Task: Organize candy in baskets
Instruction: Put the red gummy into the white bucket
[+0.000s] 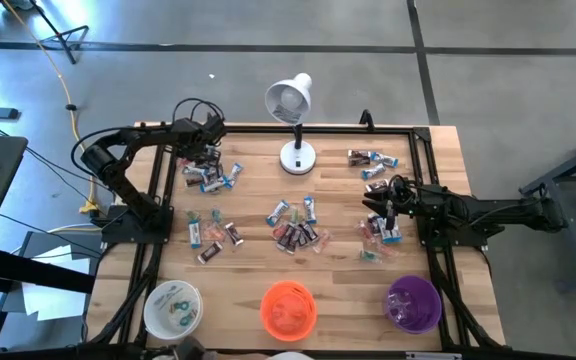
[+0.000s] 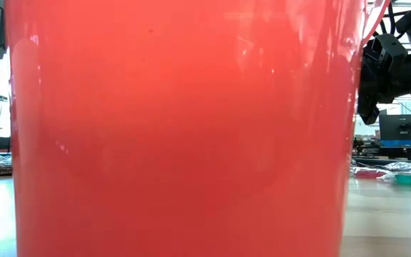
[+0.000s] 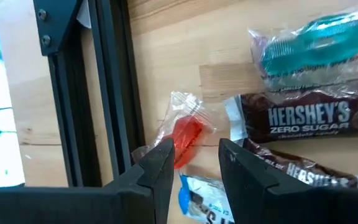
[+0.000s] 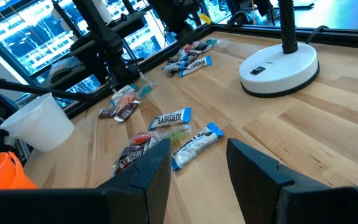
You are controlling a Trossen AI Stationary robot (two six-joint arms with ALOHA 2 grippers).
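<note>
Wood counter [image 1: 328, 205] w/ scattered candy [image 1: 293, 235], left pincer [image 3: 194, 163] parted, empty, just over red-wrapped sweet [image 3: 187, 134], right pincer [image 4: 197, 163] parted, empty, above counter.

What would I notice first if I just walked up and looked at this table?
Probably the three round baskets along the near edge of the wooden table: a white basket on the left, a bright orange basket in the middle and a purple basket on the right. Next, shiny wrapped candies lie scattered in little heaps, with a white desk lamp standing behind them.
</note>
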